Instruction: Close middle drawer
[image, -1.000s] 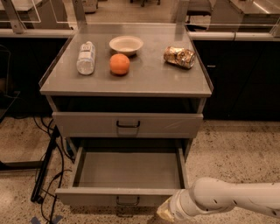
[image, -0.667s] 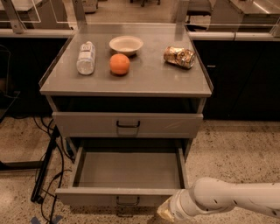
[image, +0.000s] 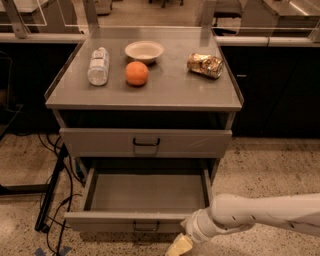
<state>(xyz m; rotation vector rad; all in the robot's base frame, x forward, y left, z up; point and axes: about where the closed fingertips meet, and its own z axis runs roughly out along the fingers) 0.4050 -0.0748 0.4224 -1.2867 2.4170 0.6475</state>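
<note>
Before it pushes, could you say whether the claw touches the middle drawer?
Cannot tell: camera view shows the claw low beside the drawer front, contact hidden.

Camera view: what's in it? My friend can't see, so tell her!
The grey middle drawer is pulled wide open, and the robot's gripper is low by its front edge. The top drawer is pushed in. On the cabinet sit a bottle, an orange, a bowl and a shiny bag.

Position: high, in front of the desk (image: 170, 92)
Direction: down and forward, onto the drawer fronts
Nearness: close; the desk fills the middle
Hand (image: 179, 245): bottom edge, before the middle drawer (image: 110, 220)
</note>
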